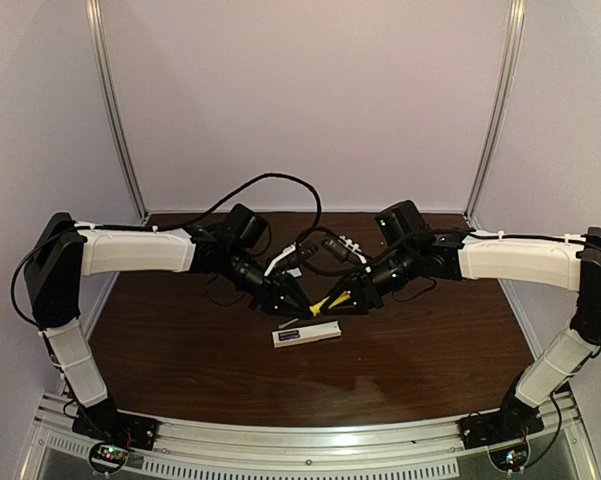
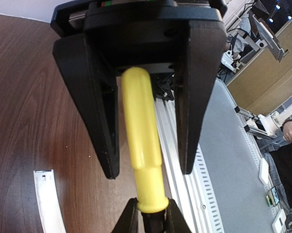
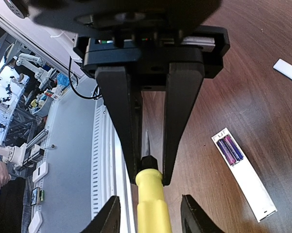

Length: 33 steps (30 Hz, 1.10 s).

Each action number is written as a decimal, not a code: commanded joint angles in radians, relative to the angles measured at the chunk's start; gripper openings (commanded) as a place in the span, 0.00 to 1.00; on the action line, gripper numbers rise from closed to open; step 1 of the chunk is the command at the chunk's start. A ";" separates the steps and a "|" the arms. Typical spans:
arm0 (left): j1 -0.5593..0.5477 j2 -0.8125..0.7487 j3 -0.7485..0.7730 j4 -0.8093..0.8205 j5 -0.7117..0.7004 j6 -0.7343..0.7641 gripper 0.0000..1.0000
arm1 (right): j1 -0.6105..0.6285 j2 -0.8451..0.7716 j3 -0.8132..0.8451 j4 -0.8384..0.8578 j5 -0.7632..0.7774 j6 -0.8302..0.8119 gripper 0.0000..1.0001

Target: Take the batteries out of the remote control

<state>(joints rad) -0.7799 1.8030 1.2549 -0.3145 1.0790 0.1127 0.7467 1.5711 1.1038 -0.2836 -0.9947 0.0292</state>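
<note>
Yellow-handled, the screwdriver hangs above the middle of the dark wooden table, passed between both arms. The left gripper has its two black fingers standing open on either side of the yellow handle, whose rounded butt sits deep between them, but it is not pinching the screwdriver. In the right wrist view the right gripper straddles the black collar and metal shaft at the other end of the tool; its fingers lie close along the shaft, but whether they actually clamp it or only stand slightly parted around it I cannot tell. Just beneath the meeting point, on the table near its centre and a little toward the near edge, lies the remote control, a slim white bar lying crosswise. Seen from the right wrist, its back is uncovered at one end and the batteries, two small purple cylinders, sit side by side in the open compartment. A thin flat white cover strip rests on the wood well apart from the remote control, toward the upper right of that view. Neither gripper touches the remote control. Black cables loop over the arms near the far edge of the table.
</note>
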 commanded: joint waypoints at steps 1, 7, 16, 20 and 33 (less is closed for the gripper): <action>-0.002 0.020 0.028 -0.004 0.038 0.027 0.00 | 0.006 -0.012 0.019 0.006 0.002 -0.003 0.43; -0.002 0.025 0.029 -0.005 0.041 0.031 0.00 | 0.008 -0.005 0.016 0.001 -0.007 -0.002 0.33; -0.002 0.027 0.028 -0.006 0.041 0.034 0.00 | 0.013 -0.006 0.019 -0.018 -0.013 -0.012 0.23; -0.002 0.029 0.025 -0.006 0.047 0.036 0.00 | 0.017 -0.002 0.022 -0.032 -0.017 -0.015 0.18; -0.002 0.025 0.016 -0.008 0.012 0.031 0.12 | 0.022 0.015 0.034 -0.059 -0.025 -0.015 0.00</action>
<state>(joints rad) -0.7811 1.8164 1.2549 -0.3279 1.1149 0.1337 0.7570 1.5711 1.1072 -0.3019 -0.9989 0.0212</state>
